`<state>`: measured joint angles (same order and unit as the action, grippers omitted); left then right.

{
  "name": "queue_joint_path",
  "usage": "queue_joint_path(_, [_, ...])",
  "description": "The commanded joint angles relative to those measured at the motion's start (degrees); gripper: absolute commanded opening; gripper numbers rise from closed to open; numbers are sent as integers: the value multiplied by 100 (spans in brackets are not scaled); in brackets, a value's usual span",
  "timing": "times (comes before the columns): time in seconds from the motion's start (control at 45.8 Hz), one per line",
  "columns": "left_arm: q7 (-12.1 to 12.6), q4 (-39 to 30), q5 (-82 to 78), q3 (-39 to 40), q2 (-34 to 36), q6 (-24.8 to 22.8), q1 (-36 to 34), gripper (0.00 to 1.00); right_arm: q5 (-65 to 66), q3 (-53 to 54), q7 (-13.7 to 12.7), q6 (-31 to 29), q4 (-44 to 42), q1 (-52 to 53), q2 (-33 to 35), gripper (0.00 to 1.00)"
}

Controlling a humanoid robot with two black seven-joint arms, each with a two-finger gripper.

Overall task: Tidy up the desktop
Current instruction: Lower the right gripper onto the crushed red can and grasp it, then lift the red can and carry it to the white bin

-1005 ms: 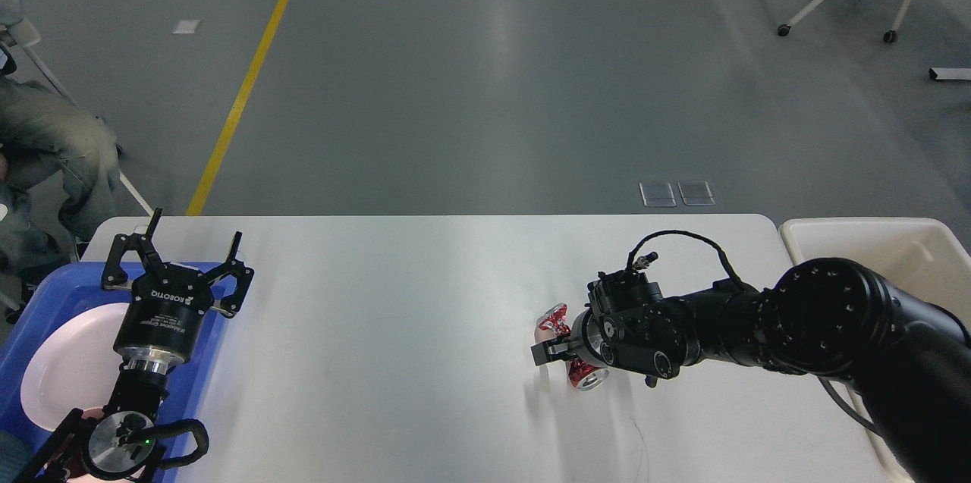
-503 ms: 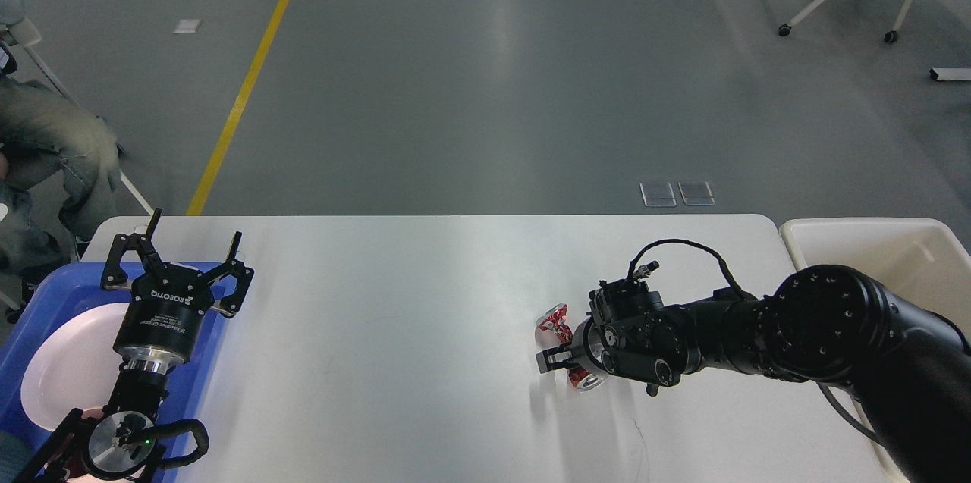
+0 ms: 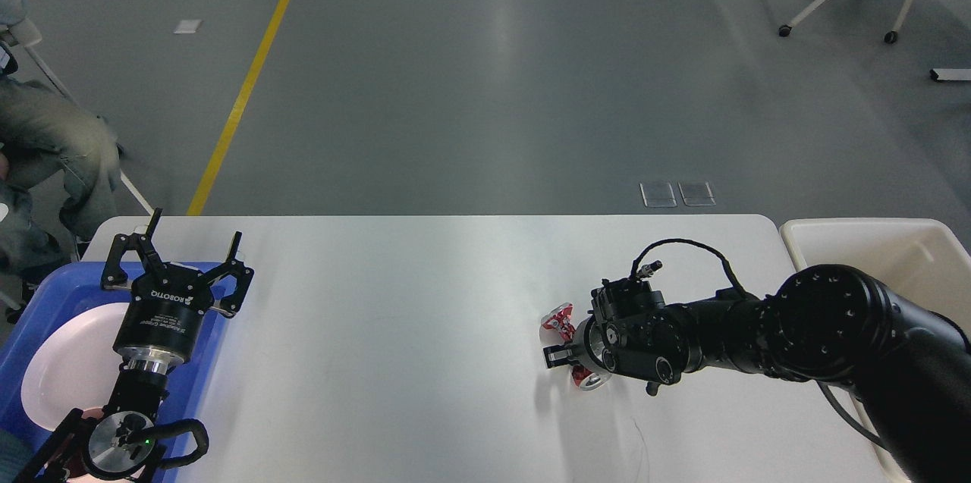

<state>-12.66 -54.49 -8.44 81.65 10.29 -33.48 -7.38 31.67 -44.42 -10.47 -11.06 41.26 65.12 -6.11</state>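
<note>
Desktop (image 3: 425,331): white, spans the view below both arms. Right gripper (image 3: 563,339): low over its right-centre, fingers clamped on a crushed red can (image 3: 563,322) (partly hidden). Left gripper (image 3: 193,244): fingers spread wide, empty, above the blue tray (image 3: 30,308) with a white plate (image 3: 68,362). Cream bin (image 3: 895,248): far right.

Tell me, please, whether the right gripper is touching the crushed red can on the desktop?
Touching: in the head view the right gripper has its fingers on either side of the crushed red can, with no gap visible.
</note>
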Motion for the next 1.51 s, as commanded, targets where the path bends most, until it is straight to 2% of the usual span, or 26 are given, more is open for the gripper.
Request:
queue_joint_path(0.0, [0, 0, 0, 0, 0, 8, 0, 96, -283, 12, 1, -10, 58, 62, 22, 0])
queue_joint_path(0.437, [0, 0, 0, 0, 0, 0, 0, 96, -1417, 12, 10, -107, 163, 282, 215, 0])
queue_joint_path(0.612, [0, 0, 0, 0, 0, 0, 0, 96, -1453, 3, 1, -159, 391, 457, 347, 0])
queue_joint_path(0.83, [0, 0, 0, 0, 0, 0, 0, 96, -1777, -93, -52, -976, 1208, 1362, 882, 0])
queue_joint_path(0.961, [0, 0, 0, 0, 0, 0, 0, 96, -2357, -584, -61, -1311, 2034, 2363, 1278, 0])
queue_joint_path(1.114, [0, 0, 0, 0, 0, 0, 0, 96, -3139, -1534, -52, -1311, 3150, 3743, 1463, 0])
queue_joint_path(1.267, [0, 0, 0, 0, 0, 0, 0, 96, -3615, -1860, -61, -1293, 4143, 4930, 1876, 0])
queue_joint_path(1.399, [0, 0, 0, 0, 0, 0, 0, 96, -3650, -2009, -140, -1153, 4891, 5581, 1973, 0])
queue_joint_path(1.486, [0, 0, 0, 0, 0, 0, 0, 96, -3799, -2088, -183, -854, 5146, 5740, 1999, 0])
